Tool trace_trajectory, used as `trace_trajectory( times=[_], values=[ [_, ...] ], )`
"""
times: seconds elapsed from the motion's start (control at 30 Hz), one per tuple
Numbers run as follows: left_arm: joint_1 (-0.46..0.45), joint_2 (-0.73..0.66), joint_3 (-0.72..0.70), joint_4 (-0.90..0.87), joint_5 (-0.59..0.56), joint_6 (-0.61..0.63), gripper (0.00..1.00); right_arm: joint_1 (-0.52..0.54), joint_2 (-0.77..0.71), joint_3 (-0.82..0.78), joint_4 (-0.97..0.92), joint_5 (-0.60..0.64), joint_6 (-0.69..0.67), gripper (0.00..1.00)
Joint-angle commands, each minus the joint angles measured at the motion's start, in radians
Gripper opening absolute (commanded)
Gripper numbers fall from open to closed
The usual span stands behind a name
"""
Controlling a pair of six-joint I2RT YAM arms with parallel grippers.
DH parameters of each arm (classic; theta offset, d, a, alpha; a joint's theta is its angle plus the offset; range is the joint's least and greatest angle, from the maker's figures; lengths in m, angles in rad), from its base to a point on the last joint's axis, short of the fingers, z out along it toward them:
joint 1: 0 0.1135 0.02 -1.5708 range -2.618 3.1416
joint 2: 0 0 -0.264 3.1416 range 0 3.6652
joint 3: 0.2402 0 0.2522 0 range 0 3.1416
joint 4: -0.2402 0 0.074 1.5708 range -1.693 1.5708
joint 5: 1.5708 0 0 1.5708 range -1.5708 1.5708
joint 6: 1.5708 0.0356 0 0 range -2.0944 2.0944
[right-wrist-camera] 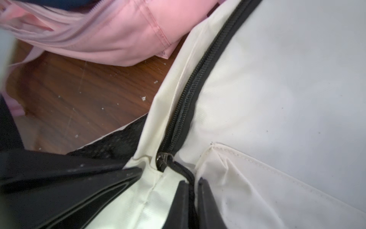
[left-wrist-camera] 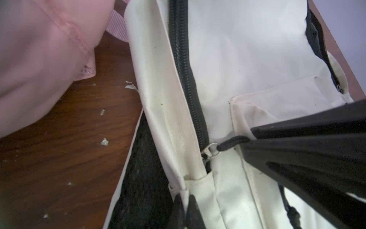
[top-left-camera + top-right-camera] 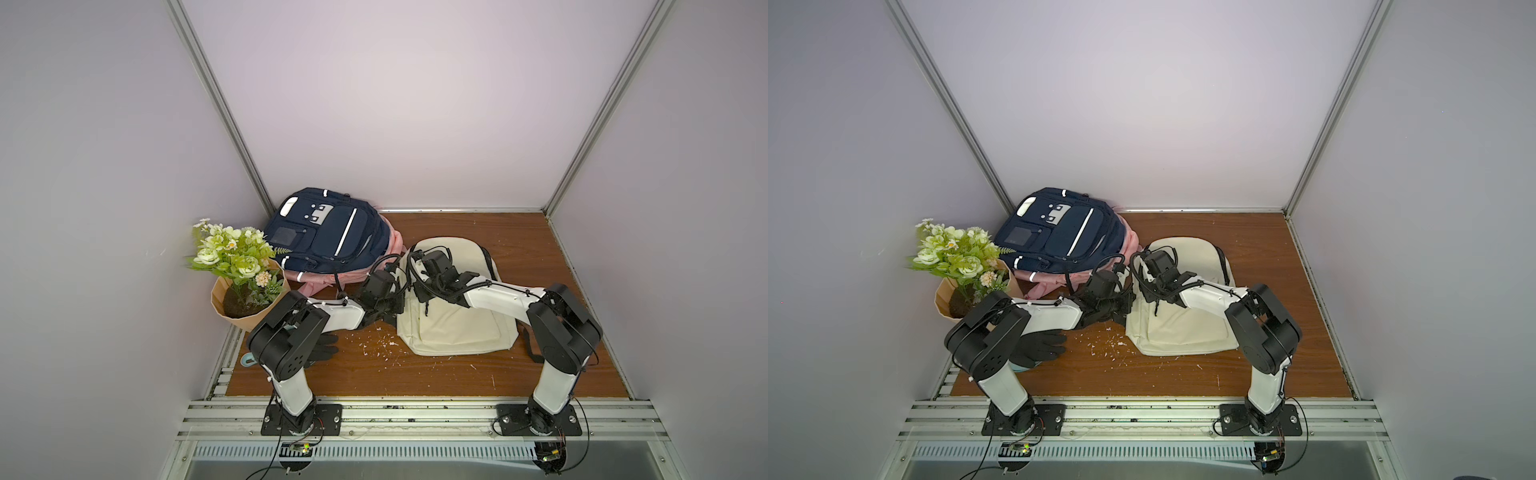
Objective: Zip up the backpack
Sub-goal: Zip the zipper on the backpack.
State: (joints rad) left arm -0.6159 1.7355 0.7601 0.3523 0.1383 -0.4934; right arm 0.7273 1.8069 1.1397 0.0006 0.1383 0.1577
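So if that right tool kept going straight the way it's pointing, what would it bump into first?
Probably the metal zipper slider, just beyond the black pull the right tool pinches, then the cream backpack fabric; depth is hard to judge.

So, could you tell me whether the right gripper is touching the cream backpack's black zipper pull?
Touching. In the left wrist view the right gripper is shut on the zipper pull, whose black tab ends inside the grip.
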Motion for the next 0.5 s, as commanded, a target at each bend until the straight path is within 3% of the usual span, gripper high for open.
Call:
trace_trajectory(
  times=[0.0,0.17,0.47],
  values=[
    [-0.016,-0.017,-0.004,-0.018,0.004,0.031,0.00,0.007,-0.043,0.053,-0.017,0.035,0.022,0.00],
    [-0.037,-0.045,-0.015,0.003,0.007,0.045,0.00,0.005,-0.021,0.055,-0.021,0.033,0.014,0.15],
    [-0.044,-0.054,-0.022,0.023,0.032,0.052,0.00,0.007,0.006,-0.017,0.094,-0.040,-0.001,0.28]
  ],
)
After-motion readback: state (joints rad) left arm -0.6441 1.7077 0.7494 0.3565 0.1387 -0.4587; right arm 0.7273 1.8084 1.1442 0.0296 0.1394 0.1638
